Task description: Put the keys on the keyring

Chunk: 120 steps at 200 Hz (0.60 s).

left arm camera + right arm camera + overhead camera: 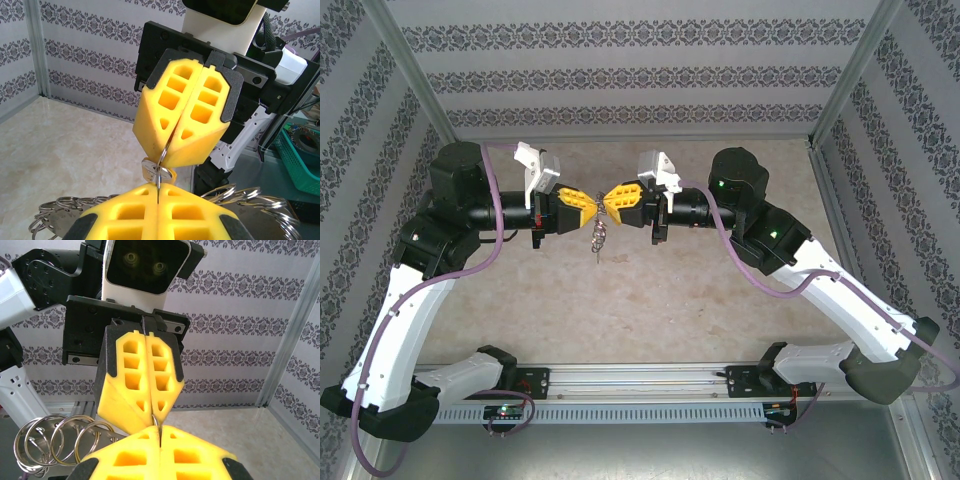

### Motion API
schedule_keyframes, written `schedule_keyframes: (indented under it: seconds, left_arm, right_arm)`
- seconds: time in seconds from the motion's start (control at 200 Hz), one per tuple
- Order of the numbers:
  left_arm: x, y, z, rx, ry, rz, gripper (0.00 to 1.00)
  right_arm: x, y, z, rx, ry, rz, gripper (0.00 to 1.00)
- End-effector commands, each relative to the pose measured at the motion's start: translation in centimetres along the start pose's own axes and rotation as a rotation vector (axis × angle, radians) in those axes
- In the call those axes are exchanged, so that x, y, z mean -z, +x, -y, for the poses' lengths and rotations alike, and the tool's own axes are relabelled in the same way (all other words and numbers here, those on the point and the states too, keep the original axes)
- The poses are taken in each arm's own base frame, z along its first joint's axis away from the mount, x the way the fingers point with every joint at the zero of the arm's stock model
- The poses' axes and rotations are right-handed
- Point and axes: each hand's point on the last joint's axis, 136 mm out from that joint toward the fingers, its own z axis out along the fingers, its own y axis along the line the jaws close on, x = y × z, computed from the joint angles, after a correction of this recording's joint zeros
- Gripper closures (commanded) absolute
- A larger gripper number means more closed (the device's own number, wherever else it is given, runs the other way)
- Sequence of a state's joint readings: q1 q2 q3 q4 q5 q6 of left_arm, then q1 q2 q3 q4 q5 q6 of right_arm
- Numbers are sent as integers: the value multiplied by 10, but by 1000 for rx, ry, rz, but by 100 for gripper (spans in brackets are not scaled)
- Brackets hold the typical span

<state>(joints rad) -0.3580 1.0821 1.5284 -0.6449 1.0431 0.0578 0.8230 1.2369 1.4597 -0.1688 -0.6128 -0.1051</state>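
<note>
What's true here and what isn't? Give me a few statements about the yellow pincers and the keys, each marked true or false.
1. The left pincer and the right pincer are both shut. True.
2. The keys lie on the table. False: they hang in the air below the pincer tips.
3. Both pincers pinch the thin keyring. True.
4. The pincers point away from each other. False: they meet tip to tip.

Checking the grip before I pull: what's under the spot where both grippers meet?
The keys dangle there from the keyring; its pinched parts are hidden inside the left gripper and right gripper.
</note>
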Motion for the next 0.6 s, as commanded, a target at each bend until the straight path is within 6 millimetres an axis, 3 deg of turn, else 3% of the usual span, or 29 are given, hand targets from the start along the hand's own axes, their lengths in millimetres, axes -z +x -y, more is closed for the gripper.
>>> schedule_keyframes:
  seconds: [0.0,0.595]
  left_arm:
    - [7,-10,9,-53,9,22,100]
    - [7,-9,9,-55,6,23,100]
  right_arm:
    - [8,-17,-7,40,11,40,100]
    - [4,-12,-8,20,-11,32,100]
